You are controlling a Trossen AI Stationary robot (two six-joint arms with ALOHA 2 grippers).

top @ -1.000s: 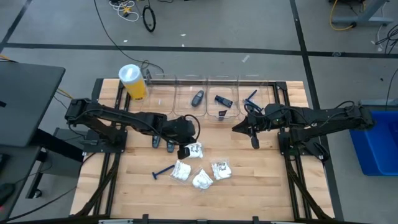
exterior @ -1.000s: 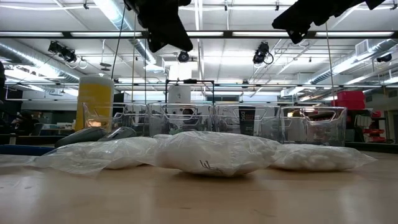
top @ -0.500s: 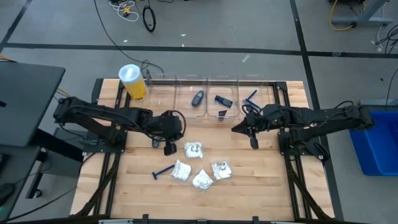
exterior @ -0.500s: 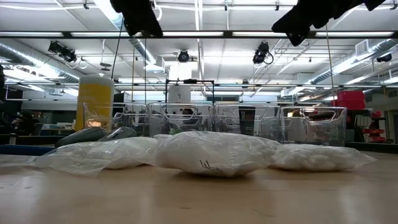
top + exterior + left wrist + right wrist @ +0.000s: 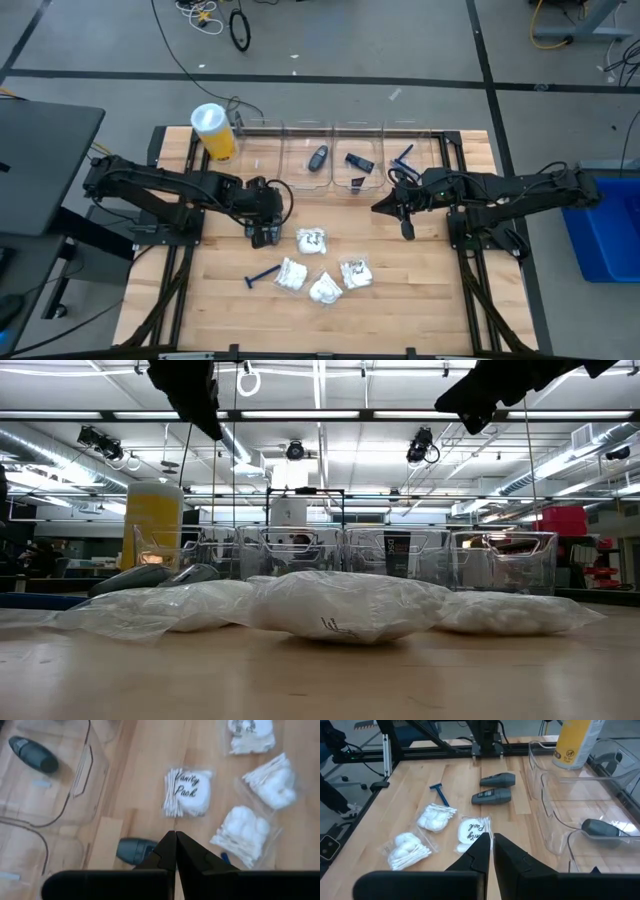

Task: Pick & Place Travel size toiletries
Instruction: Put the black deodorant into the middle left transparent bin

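"Vanity Pack" on white packet

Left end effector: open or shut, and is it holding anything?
Shut and empty: the left end effector has its fingers pressed together above the table, nothing between them.

The right end effector is closed and empty above the wooden counter. On the counter lie a blue razor, two dark grey pieces side by side, and white packets. One clear bin holds a grey oval piece. The yellow cylinder stands beyond.
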